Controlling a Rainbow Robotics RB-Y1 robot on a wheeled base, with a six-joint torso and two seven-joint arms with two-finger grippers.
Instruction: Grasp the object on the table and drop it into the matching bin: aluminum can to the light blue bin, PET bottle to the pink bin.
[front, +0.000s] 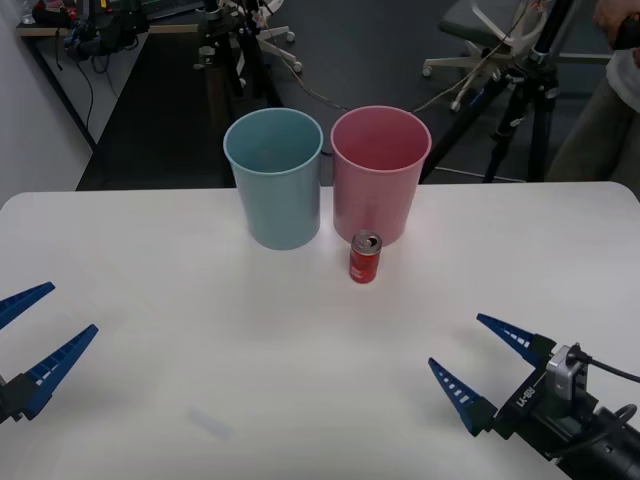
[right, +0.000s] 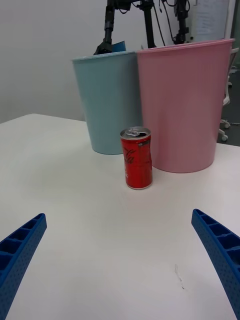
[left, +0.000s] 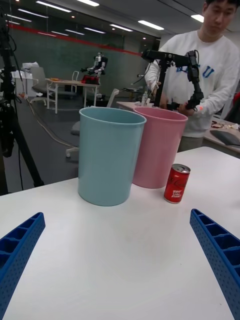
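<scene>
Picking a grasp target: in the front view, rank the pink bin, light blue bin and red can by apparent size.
1. Pink bin and light blue bin: same shape, look alike in size, so no ranking between them.
2. Red can: clearly smallest, standing before the pink bin.

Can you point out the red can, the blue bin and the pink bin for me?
red can (front: 364, 262), front view, middle of its side.
blue bin (front: 282, 205), front view, its outer wall.
pink bin (front: 376, 200), front view, its outer wall.

Both end effectors carry blue ribbed tapered fingers; the right end effector (front: 482, 372) has a black cabled wrist.
</scene>
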